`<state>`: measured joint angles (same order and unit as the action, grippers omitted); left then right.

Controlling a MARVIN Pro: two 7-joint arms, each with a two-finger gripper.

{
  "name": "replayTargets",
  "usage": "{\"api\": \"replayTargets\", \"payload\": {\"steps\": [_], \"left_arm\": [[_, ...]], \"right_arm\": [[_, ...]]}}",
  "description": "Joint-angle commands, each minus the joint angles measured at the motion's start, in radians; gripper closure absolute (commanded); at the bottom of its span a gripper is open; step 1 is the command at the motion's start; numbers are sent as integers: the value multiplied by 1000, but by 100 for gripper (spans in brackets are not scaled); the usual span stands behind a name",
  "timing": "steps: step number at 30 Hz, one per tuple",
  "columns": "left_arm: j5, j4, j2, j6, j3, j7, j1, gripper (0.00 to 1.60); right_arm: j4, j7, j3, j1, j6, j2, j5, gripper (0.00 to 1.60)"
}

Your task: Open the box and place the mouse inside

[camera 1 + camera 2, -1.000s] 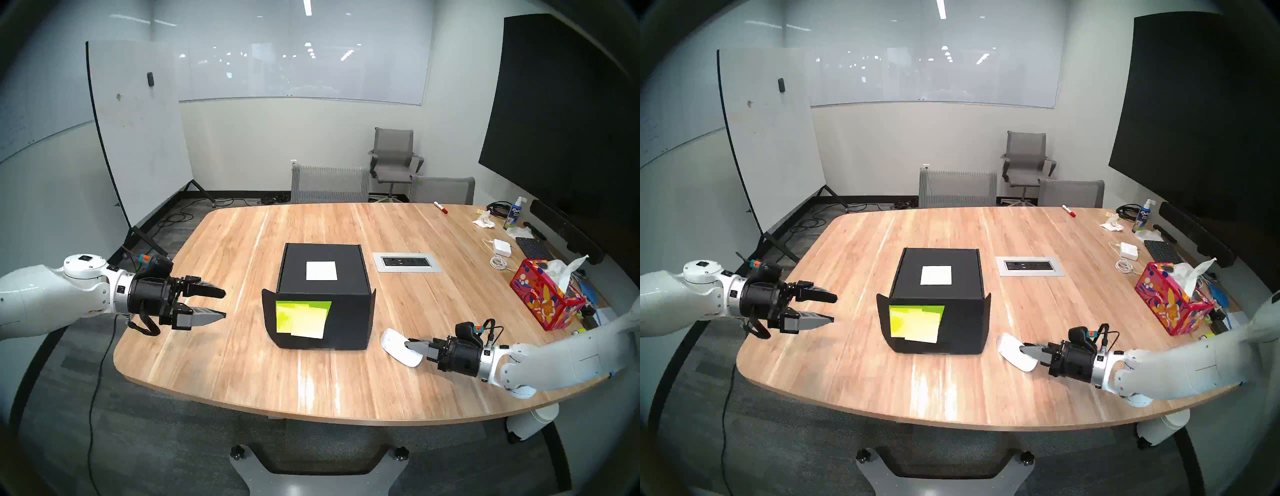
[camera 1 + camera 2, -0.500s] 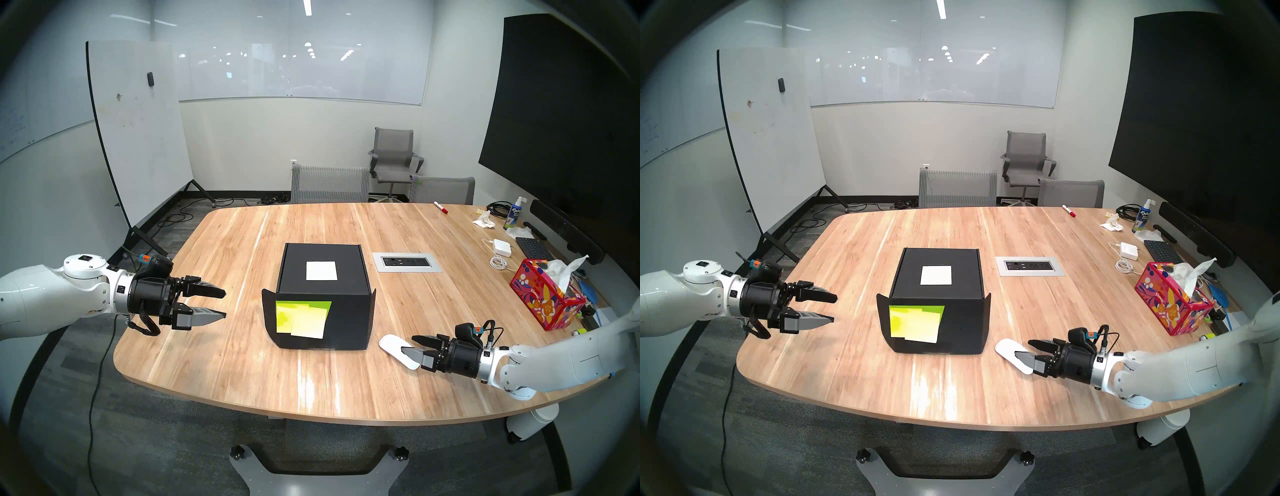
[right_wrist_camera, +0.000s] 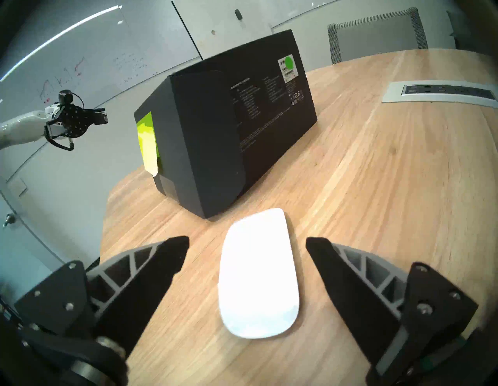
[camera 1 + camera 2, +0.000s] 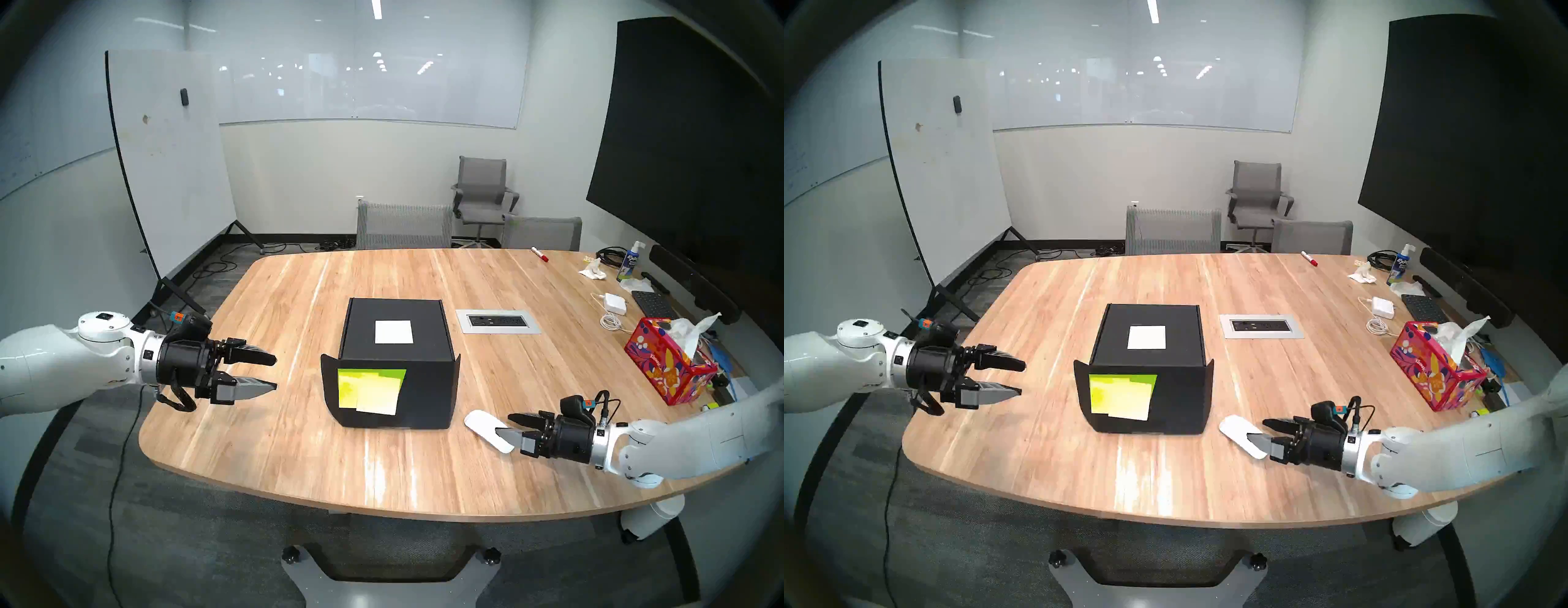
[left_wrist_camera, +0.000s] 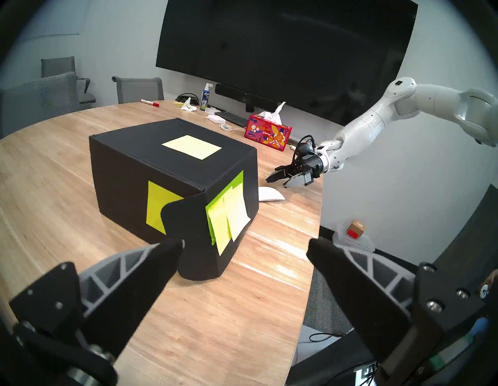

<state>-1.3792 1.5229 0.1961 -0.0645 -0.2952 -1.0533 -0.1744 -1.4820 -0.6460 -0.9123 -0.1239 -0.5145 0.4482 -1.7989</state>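
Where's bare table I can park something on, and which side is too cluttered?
Bare wood lies between the left gripper and the box, along the near edge in front of the box, and across the far half behind it. It is crowded at the right edge, around the tissue box, keyboard and adapter.

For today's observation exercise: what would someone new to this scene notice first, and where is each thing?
The eye lands first on the black box in the middle of the wooden table, shut, with bright yellow-green sticky notes on its near face. Next comes the white mouse flat on the table to its right, lying between the spread fingers of the right end effector.
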Motion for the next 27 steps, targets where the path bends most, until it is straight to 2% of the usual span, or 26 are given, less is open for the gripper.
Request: {"api": "replayTargets", "payload": {"steps": [1,7,15,27], "left_arm": [[-3,0,1,1,11,1,12,0],[-3,0,1,1,11,1,12,0],[-3,0,1,1,11,1,12,0],[-3,0,1,2,11,1,13,0]], "right_arm": [[-44,12,0,112,36,-81,60,15],[-87,28,12,170,100,-133,128,17],[-133,48,16,246,265,-173,219,4],[-174,81,36,314,442,-217,296,2]]}}
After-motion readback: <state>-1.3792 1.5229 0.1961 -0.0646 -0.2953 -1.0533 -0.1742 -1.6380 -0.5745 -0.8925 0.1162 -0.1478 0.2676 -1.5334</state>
